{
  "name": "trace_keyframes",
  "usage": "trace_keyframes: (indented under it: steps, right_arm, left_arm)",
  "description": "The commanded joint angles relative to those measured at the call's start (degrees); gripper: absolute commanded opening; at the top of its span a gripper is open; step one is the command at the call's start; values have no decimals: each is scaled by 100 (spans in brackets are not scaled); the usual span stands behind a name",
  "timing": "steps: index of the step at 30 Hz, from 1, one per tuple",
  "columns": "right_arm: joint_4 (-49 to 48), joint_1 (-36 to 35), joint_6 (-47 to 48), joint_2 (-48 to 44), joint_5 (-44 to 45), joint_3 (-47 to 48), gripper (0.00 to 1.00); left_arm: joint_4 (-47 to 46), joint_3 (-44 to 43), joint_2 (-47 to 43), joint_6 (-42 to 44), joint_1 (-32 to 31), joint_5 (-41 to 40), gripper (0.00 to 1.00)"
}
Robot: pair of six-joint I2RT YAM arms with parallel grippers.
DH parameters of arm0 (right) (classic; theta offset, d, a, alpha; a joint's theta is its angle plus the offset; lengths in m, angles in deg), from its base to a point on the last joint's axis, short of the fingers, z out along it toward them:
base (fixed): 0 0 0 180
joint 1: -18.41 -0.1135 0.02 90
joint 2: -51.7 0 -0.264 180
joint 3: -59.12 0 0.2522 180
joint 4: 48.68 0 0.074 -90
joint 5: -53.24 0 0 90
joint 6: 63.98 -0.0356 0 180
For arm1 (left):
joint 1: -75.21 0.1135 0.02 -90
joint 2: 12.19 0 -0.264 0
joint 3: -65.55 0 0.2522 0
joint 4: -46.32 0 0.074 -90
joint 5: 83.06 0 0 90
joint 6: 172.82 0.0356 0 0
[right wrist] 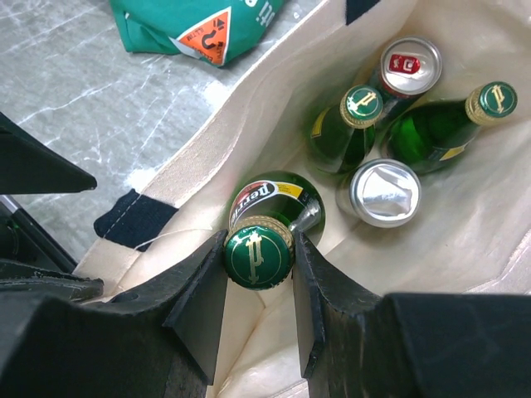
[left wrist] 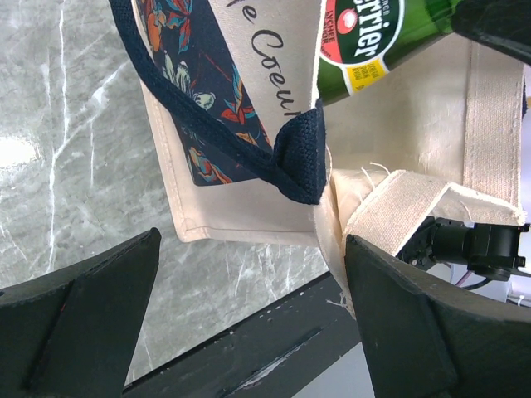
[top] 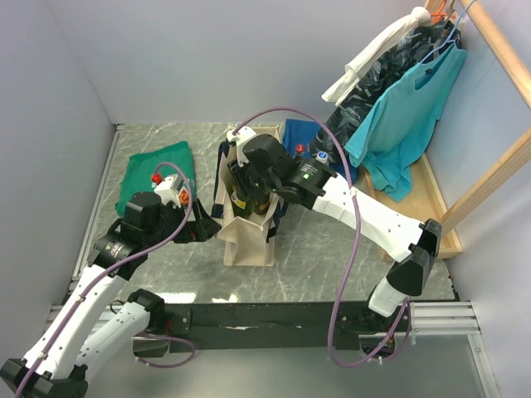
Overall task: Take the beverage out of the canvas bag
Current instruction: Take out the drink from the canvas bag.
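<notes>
I'm watching the right gripper (right wrist: 258, 249) from its wrist camera: its two fingers (right wrist: 199, 290) are clamping the gold-rimmed cap of a green Perrier bottle (right wrist: 274, 199), one pad pressing each side of the neck. The bottle is standing upright, and its body is sitting inside the open mouth of the canvas bag (top: 249, 245), close to the bag's near wall. In the overhead view the bag is standing upright on the marble table (top: 332, 257), between the two arms.

Counting the drinks in the bag, I'm seeing five. Three are green bottles: the held one, a second bottle (right wrist: 353, 124) and a third bottle (right wrist: 431, 133) leaning deeper in. Two are cans, one silver-topped can (right wrist: 383, 192) and one can with a red tab (right wrist: 409, 62).

The left gripper (left wrist: 250, 240) is hanging with its fingers (left wrist: 91, 323) spread wide apart, grasping nothing. An upper corner of the bag, where a navy handle (left wrist: 207, 124) is stitched on, is lying between them. A frayed canvas seam is running close to one finger, though I cannot tell whether it is touching.
</notes>
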Motion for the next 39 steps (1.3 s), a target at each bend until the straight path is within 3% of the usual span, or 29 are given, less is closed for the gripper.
trace_keyframes:
  steps: [1,39]
  right_arm:
    - [-725,-70,162,-488,248,657,0]
    - [-575,-122,575,-892,916,1422,0]
  left_arm:
    - [-58,-1,-13,-23,-16,-92,98]
    - [-67,8,-83,-23,37,-92,99]
